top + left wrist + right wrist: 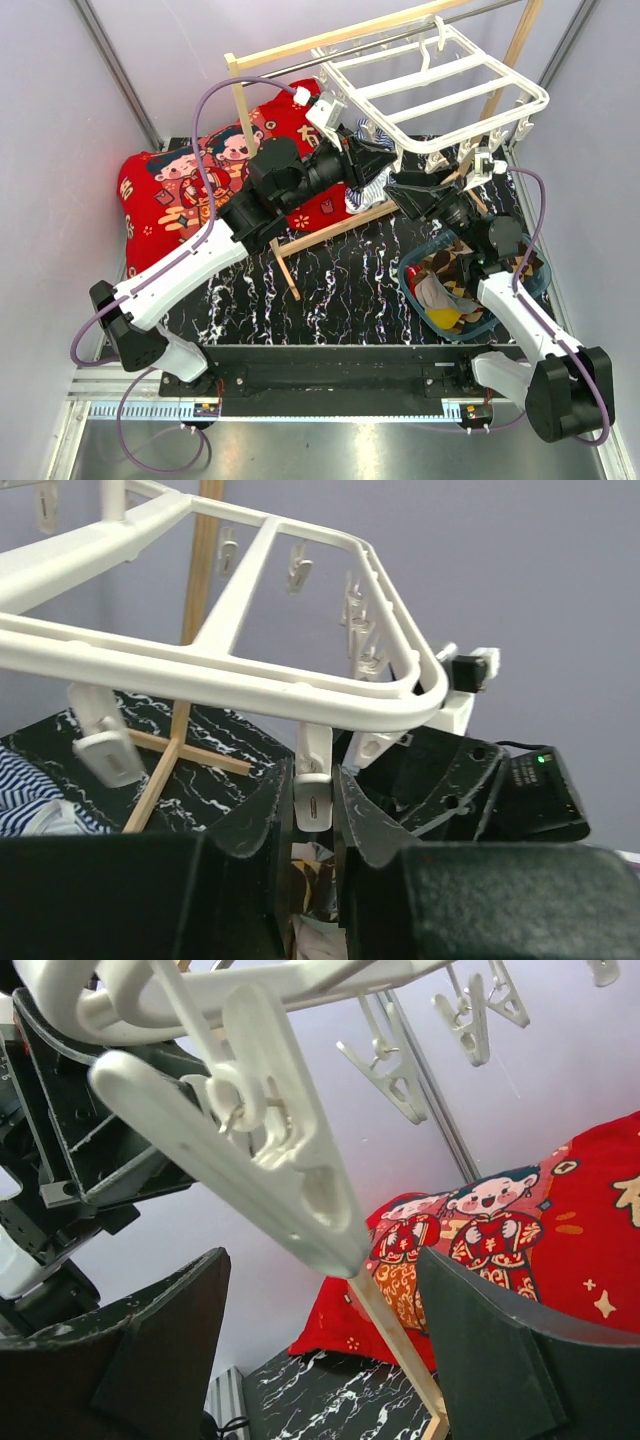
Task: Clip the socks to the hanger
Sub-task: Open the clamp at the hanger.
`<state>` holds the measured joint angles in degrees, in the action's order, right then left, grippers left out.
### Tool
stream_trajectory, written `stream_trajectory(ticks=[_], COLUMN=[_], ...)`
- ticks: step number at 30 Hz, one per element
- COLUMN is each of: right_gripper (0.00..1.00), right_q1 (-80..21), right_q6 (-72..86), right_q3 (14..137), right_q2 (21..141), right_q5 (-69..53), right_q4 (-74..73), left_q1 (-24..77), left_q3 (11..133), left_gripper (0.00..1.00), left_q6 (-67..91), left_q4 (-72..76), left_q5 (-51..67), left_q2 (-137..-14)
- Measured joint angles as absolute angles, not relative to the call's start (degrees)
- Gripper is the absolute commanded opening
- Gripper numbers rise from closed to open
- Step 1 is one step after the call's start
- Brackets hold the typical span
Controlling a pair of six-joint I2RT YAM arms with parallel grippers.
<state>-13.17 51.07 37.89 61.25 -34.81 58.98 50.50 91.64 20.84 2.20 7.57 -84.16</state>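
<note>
The white grid hanger [440, 85] hangs at the back right, with clip pegs dangling from its rim. My left gripper [313, 780] is shut on one peg [313, 802] under the hanger's near bar [250, 685]. A bit of checkered sock [305, 880] shows in the gap below that peg; I cannot tell whether the peg holds it. More socks [447, 295] lie in the basket. My right gripper [325, 1290] stands open just under another peg [250, 1160], with nothing between its fingers. In the top view both grippers meet below the hanger's front edge, left [385, 158] and right [415, 190].
A blue basket [410, 285] sits at the right by my right arm. A red printed cushion [165, 190] lies at the back left. A light wooden rack [330, 230] crosses the black marbled table, with a blue-and-white striped cloth [362, 197] beside it.
</note>
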Motion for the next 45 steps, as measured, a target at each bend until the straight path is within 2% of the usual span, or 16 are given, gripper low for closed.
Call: stream_trajectory(ticks=[13,27,30,31,35,36,37,38,43,45], right_gripper=[0.73,0.44,0.32,0.25,0.09,0.07,0.05,0.02,0.0,0.0], right_q1=[-12.1,-12.0,-12.0,-11.9,-11.8,-11.8,-11.8,-11.8,-11.8,-11.8], right_q6=[52.4,53.9,54.1,54.0,53.5,53.2,52.7,52.1,47.0,45.0], right_q3=[41.6,42.9,42.9,42.9,42.9,42.9,43.0,43.1,44.9,45.3], right_q2=[61.8,62.4,62.5,62.6,62.9,63.0,63.0,63.0,63.0,62.9], right_q5=[-36.6,-37.3,-37.3,-37.3,-37.8,-37.9,-38.1,-38.3,-38.7,-38.7], right_q4=[61.9,63.3,63.4,63.4,63.2,63.1,62.9,62.6,57.5,55.7], left_q1=[50.1,49.8,49.7,49.7,49.5,49.5,49.5,49.4,49.3,49.3], left_q3=[91.6,90.5,89.8,89.6,89.5,89.5,89.5,89.5,89.5,89.5], left_gripper=[0.02,0.02,0.04,0.05,0.18,0.23,0.32,0.35,0.54,0.58], left_q6=[21.5,21.7,21.7,21.9,22.4,22.5,22.5,22.6,22.7,22.9], left_q4=[4.2,5.6,5.7,5.8,6.2,6.1,6.1,5.9,5.2,3.8], left_q5=[11.9,12.7,12.7,12.9,13.0,13.0,13.0,13.0,11.2,10.0], left_q2=[-84.5,-84.6,-84.6,-84.6,-84.6,-84.6,-84.6,-84.6,-84.6,-84.6])
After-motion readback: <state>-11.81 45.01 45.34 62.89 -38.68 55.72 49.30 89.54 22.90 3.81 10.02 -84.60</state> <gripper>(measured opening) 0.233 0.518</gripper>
